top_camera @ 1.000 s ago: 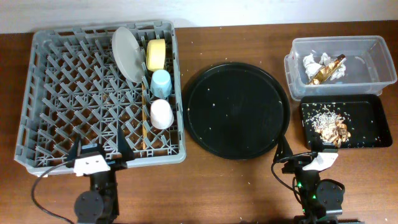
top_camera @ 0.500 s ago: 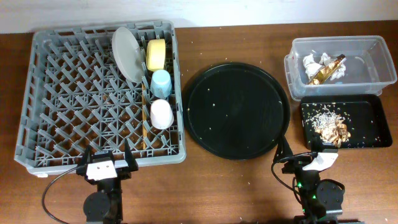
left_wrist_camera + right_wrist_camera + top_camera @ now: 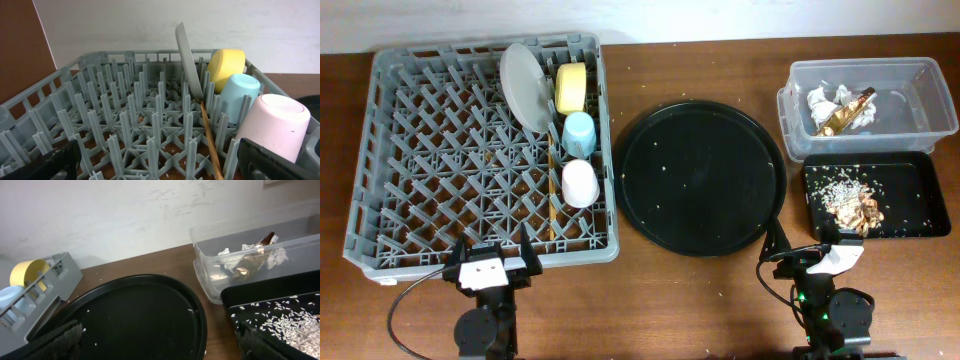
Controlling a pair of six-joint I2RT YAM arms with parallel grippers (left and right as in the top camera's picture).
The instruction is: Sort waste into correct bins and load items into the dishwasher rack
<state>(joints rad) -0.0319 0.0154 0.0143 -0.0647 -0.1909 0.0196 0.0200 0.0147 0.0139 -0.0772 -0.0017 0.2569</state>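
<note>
The grey dishwasher rack [image 3: 420, 140] holds the grey plate [image 3: 525, 88], yellow bowl [image 3: 570, 88], light blue cup [image 3: 579, 133], pink cup [image 3: 580, 183] and wooden chopsticks [image 3: 552, 195]. The clear tub [image 3: 920, 100] holds white tissues [image 3: 820, 100] and the gold-brown wrapper [image 3: 845, 112]. The flat black tray [image 3: 910, 195] holds brown scraps with rice crumbs [image 3: 855, 205]. My left gripper [image 3: 488, 262] is open and empty at the rack's front edge. My right gripper [image 3: 805, 240] is open and empty near the table front, between the round tray and the flat tray.
A large round black tray [image 3: 700, 178] with a few rice crumbs lies between the rack and the bins. The left wrist view shows the plate [image 3: 187, 60], bowl [image 3: 227, 62] and cups [image 3: 275, 122] standing among pegs. A wall lies behind the table.
My left gripper moved a little right and back toward the table front during the first half second, then stayed still. The right arm has not moved.
</note>
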